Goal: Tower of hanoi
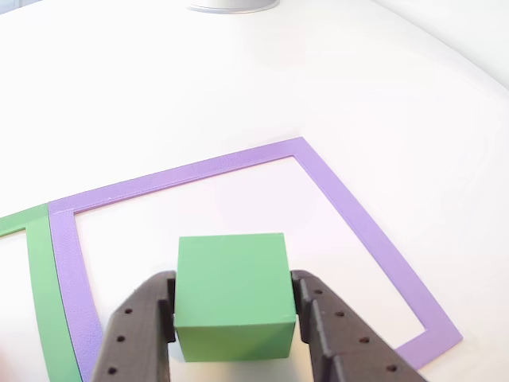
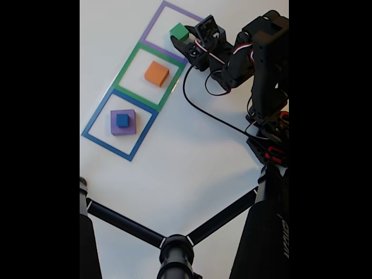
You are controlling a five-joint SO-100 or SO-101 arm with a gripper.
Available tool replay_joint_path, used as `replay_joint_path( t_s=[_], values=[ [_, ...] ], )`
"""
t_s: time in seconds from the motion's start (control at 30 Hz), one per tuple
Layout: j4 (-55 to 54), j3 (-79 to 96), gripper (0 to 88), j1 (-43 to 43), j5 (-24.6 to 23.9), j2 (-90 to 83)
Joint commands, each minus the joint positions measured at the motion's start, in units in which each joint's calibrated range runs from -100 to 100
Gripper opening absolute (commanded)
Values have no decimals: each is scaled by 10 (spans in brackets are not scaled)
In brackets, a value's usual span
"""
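Observation:
A green cube [image 1: 231, 294] [image 2: 178, 30] sits inside the purple square outline [image 1: 350, 207] [image 2: 152, 23]. My black gripper [image 1: 235, 278] [image 2: 183, 36] is shut on it, one finger against each side. In the fixed view an orange block [image 2: 157, 74] lies in the green square outline [image 2: 129, 64]. A flat purple block [image 2: 130, 129] with a small blue cube [image 2: 122, 120] on top rests in the blue square outline [image 2: 96, 119]. I cannot tell whether the green cube rests on the table or is lifted slightly.
The white table [image 2: 174, 157] is bare around the three outlines. My arm's base [image 2: 267, 145] and a black cable [image 2: 215, 116] are at the right. Black tripod legs [image 2: 174, 250] cross the near edge. A grey round object [image 1: 235, 4] stands at the far edge.

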Motion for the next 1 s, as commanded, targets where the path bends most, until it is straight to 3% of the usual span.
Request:
replay_joint_path(
  t_s=[0.0, 0.23, 0.43, 0.57, 0.7, 0.83, 0.97],
  values=[
    [-19, -12, 85, 2, 5, 1],
    [-23, -9, 209, 4, 5, 12],
    [-11, -6, 240, 4, 5, -17],
    [58, 11, 237, -2, 5, -106],
    [239, 19, 216, -2, 5, -262],
    [532, -29, 63, -2, 5, -438],
    [737, -79, 19, -25, 5, -555]
  ],
)
